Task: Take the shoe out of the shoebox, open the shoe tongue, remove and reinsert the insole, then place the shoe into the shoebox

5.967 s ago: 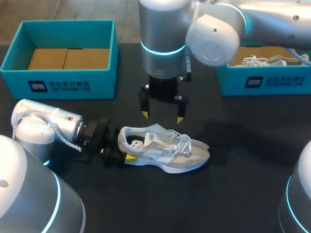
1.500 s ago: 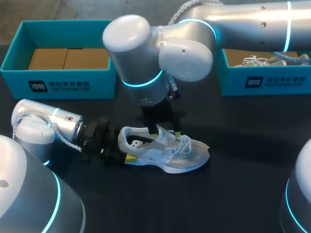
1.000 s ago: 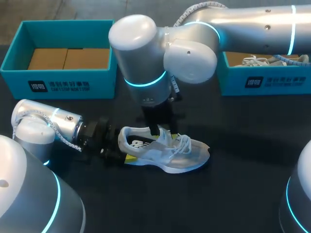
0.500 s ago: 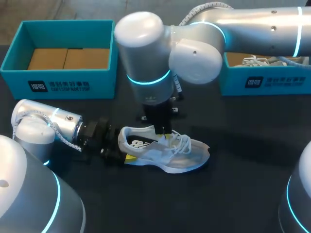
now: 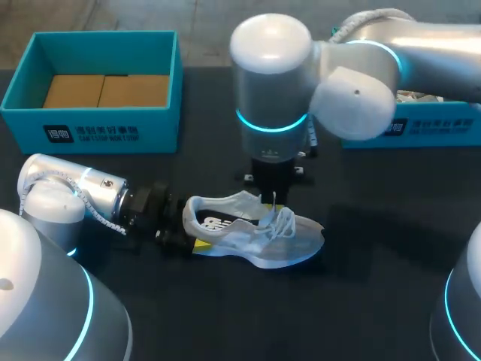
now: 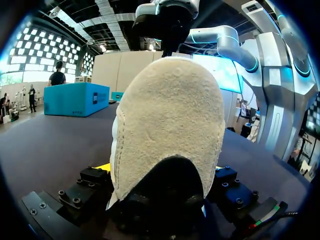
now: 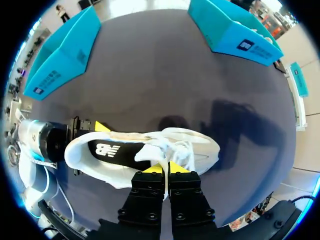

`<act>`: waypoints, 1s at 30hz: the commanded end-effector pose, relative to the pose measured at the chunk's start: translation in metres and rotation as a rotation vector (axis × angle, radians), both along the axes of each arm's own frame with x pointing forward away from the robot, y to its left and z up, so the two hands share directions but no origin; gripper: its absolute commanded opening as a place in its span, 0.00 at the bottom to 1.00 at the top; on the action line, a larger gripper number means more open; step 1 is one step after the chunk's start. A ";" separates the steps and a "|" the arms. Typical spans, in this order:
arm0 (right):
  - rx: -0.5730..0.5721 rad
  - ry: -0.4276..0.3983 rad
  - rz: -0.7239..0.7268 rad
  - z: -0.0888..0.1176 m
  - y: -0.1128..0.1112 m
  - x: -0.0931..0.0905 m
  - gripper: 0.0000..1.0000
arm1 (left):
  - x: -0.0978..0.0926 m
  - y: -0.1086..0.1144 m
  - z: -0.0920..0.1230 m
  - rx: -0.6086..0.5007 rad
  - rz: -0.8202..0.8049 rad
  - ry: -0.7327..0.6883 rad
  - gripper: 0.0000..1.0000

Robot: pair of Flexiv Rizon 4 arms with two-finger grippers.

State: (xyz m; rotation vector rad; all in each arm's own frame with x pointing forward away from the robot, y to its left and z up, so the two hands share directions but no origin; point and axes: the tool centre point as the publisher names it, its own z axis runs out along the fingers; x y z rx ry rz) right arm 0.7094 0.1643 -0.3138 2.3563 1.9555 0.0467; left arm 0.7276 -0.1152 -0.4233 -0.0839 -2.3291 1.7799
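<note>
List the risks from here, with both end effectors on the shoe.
The right end effector pinches only a thin edge of the tongue; it could slip free.
The laces lie right beside that pinch and could snag.
The left end effector grips just the heel of the shoe; a hard pull might tip it.

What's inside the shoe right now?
A dark insole with a white logo shows in the heel half of the shoe. Further forward, the tongue and laces cover the inside.

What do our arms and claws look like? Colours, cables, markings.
The left arm and right arm are rounded silver-grey with glowing cyan joint rings. A white coiled cable wraps the left wrist. The left claw and right claw are black bolted blocks with yellow tips.
</note>
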 end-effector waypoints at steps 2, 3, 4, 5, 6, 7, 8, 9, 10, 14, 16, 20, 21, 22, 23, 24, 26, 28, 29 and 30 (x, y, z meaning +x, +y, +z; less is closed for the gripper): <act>0.192 -0.060 -0.300 0.003 -0.035 -0.008 0.00 | 0.003 0.003 -0.004 0.000 -0.001 0.001 0.00; 0.203 -0.059 -0.301 0.002 -0.039 -0.008 0.00 | 0.003 0.003 -0.004 0.000 -0.001 0.001 0.00; 0.223 -0.066 -0.290 0.002 -0.042 -0.008 0.00 | 0.003 0.003 -0.004 0.000 -0.001 0.001 0.00; 0.236 -0.071 -0.282 0.002 -0.045 -0.008 0.00 | 0.003 0.003 -0.004 0.000 -0.001 0.001 0.00; 0.251 -0.073 -0.284 0.001 -0.050 -0.008 0.00 | 0.003 0.003 -0.004 0.000 -0.001 0.001 0.00; 0.266 -0.075 -0.281 0.001 -0.053 -0.008 0.00 | 0.003 0.003 -0.004 0.000 -0.001 0.001 0.00; 0.280 -0.082 -0.276 0.000 -0.057 -0.007 0.00 | 0.003 0.003 -0.004 0.000 -0.001 0.001 0.00; 0.289 -0.085 -0.275 0.000 -0.059 -0.007 0.00 | 0.003 0.003 -0.004 0.000 -0.001 0.001 0.00; 0.290 -0.085 -0.275 0.000 -0.062 -0.007 0.00 | 0.003 0.003 -0.004 0.000 -0.001 0.001 0.00; 0.315 -0.087 -0.270 0.000 -0.073 -0.005 0.00 | 0.003 0.003 -0.004 0.000 -0.001 0.001 0.00; 0.327 -0.084 -0.269 -0.001 -0.078 -0.004 0.00 | 0.003 0.003 -0.004 0.000 -0.001 0.001 0.00; 0.354 -0.081 -0.266 -0.005 -0.089 -0.003 0.00 | 0.003 0.003 -0.004 0.000 -0.001 0.001 0.00; 0.358 -0.080 -0.267 -0.006 -0.091 -0.003 0.00 | 0.003 0.003 -0.004 0.000 -0.001 0.001 0.00; 0.360 -0.079 -0.267 -0.007 -0.094 -0.003 0.00 | 0.003 0.003 -0.004 0.000 -0.001 0.001 0.00; 0.362 -0.078 -0.267 -0.008 -0.096 -0.003 0.00 | 0.003 0.003 -0.004 0.000 -0.001 0.001 0.00; 0.370 -0.077 -0.270 -0.009 -0.098 -0.003 0.00 | 0.003 0.003 -0.004 0.000 -0.001 0.001 0.00; 0.377 -0.075 -0.273 -0.012 -0.102 -0.003 0.00 | 0.003 0.003 -0.004 0.000 -0.001 0.001 0.00; 0.388 -0.074 -0.273 -0.014 -0.106 -0.003 0.00 | 0.003 0.003 -0.004 0.000 -0.001 0.001 0.00; 0.395 -0.074 -0.273 -0.016 -0.108 -0.004 0.00 | 0.003 0.003 -0.004 0.000 -0.001 0.001 0.00; 0.400 -0.073 -0.275 -0.017 -0.109 -0.004 0.00 | 0.003 0.003 -0.004 0.000 -0.001 0.001 0.00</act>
